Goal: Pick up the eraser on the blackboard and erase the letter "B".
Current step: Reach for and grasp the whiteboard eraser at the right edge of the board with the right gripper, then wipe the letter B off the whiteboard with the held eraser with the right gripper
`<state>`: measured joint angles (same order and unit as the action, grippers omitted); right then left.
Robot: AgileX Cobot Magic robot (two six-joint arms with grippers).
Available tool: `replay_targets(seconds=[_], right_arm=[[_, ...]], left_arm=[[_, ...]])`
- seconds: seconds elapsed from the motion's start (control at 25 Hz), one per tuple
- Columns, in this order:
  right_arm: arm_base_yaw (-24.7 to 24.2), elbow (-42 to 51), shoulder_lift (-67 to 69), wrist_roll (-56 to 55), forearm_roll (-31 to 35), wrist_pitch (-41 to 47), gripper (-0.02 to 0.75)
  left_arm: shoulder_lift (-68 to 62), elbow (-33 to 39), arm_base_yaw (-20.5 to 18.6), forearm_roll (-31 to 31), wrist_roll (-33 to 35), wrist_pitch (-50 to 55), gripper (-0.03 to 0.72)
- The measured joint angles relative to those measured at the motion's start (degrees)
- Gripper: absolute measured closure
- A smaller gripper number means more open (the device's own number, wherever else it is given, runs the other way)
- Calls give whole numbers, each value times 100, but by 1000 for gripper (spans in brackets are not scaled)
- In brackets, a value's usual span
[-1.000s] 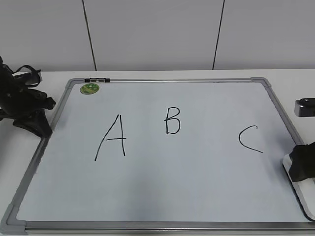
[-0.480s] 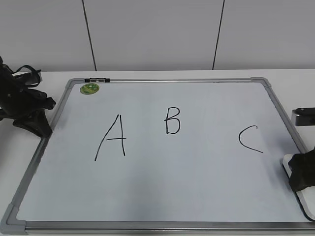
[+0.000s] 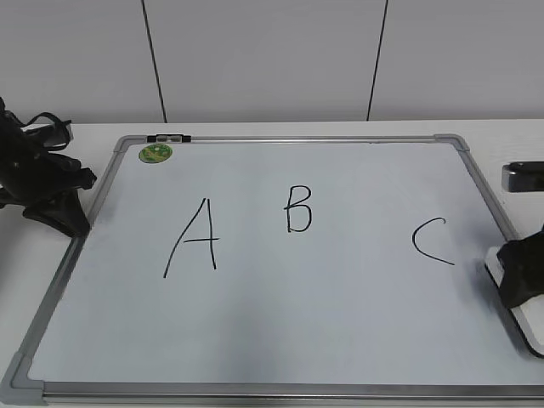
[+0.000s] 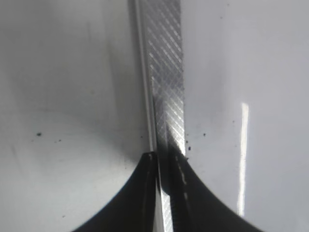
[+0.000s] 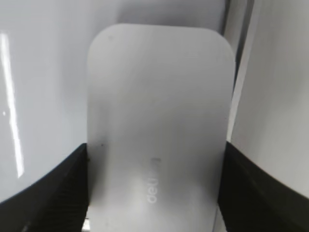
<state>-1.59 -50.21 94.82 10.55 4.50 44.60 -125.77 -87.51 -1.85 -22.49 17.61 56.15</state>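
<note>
The blackboard (image 3: 340, 314) is a white board in a grey frame lying flat on the table. The letter "B" (image 3: 297, 208) is drawn in black near its middle, between an "A" (image 3: 194, 240) and a "C" (image 3: 431, 241). The white eraser (image 3: 527, 327) lies at the board's right edge. My right gripper (image 3: 520, 276) straddles it. In the right wrist view the eraser (image 5: 157, 106) fills the space between the two fingers of my right gripper (image 5: 154, 147), which touch its long sides. My left gripper (image 3: 75, 223) is shut and empty at the board's left frame.
A round green sticker (image 3: 155, 154) and a small black clip (image 3: 168, 138) sit at the board's top left. In the left wrist view my left gripper (image 4: 166, 157) hangs over the ribbed metal frame (image 4: 166, 72). A grey-black arm part (image 3: 523, 177) is beyond the right edge.
My right gripper has come down around the eraser and closed on it. Gripper and eraser now sit slightly higher and further left in the exterior view. The left arm has not moved.
</note>
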Motion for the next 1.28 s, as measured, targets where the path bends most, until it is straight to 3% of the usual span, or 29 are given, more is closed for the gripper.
replay_targets(seconds=[0.44,0.72,1.0,1.28], right_arm=[[13,-974,4,80,323,334,206],[958,-2114,552,111,362,674,204],[1834,-4155,2039,111,388,1552,204],[2094,-6507,3729,111,314,2474,204]], left_arm=[[0,0,0,0,0,0,653],[0,0,0,0,0,-10,653],[0,0,0,0,0,-10,653],[0,0,0,-10,0,-10,653]])
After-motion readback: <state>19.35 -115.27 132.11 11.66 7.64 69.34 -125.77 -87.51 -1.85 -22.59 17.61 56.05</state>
